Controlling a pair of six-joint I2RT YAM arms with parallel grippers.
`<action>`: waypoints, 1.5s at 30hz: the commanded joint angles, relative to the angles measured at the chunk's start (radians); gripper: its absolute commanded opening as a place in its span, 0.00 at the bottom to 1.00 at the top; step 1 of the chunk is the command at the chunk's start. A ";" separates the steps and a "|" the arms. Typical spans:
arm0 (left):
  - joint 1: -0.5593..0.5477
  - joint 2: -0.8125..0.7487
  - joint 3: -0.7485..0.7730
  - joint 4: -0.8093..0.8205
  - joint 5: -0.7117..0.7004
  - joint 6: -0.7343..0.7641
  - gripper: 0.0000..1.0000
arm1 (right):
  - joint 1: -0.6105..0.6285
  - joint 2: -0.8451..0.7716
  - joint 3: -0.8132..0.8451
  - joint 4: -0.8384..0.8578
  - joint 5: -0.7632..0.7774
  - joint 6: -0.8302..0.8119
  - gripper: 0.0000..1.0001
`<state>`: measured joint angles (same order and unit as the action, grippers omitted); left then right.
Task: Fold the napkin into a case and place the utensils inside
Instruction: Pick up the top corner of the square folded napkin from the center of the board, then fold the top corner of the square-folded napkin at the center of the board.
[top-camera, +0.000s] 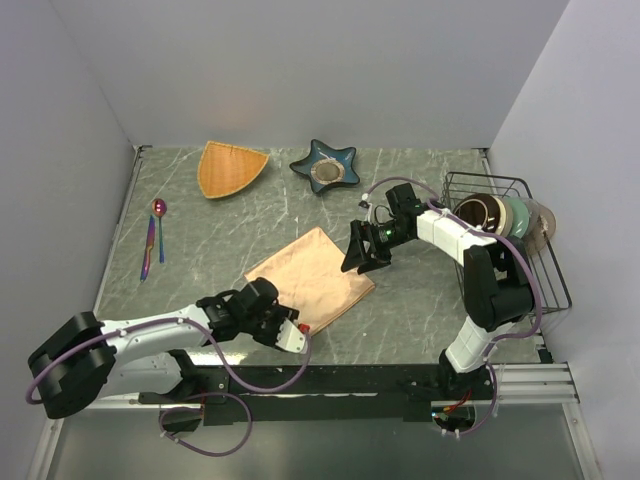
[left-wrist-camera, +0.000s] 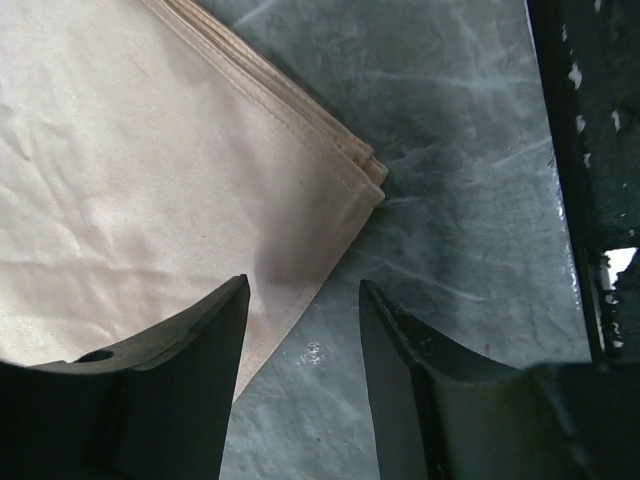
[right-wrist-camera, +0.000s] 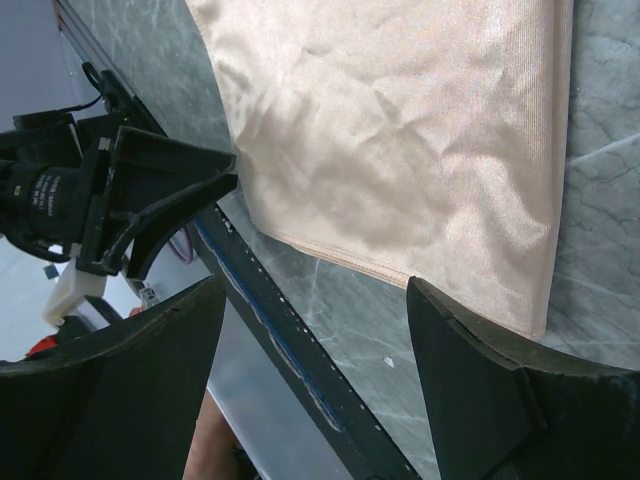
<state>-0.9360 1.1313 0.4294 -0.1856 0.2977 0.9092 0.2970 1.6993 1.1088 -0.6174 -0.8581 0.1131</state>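
I see the napkin (top-camera: 312, 278) folded flat at the middle of the table (top-camera: 420, 300) | left tool (left-wrist-camera: 305, 295) spread, empty, over its near corner | right tool (right-wrist-camera: 315, 290) spread wide, empty, above its right side | utensils (top-camera: 153, 240) at the table's left edge, close together.

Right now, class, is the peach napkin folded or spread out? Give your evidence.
Folded: the napkin shows several stacked layer edges at its corner in the left wrist view.
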 joint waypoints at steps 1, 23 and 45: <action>-0.015 0.019 -0.024 0.064 -0.023 0.082 0.51 | -0.007 0.002 0.034 -0.015 -0.015 -0.018 0.81; 0.014 0.011 0.063 0.034 0.044 0.023 0.03 | -0.009 0.017 0.037 -0.019 -0.018 -0.018 0.81; 0.361 0.594 0.787 -0.238 0.363 -0.285 0.12 | -0.105 0.039 0.033 0.018 -0.009 -0.029 0.76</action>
<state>-0.6064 1.6619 1.1156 -0.3882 0.5632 0.7086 0.2100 1.7420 1.1145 -0.6216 -0.8581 0.1055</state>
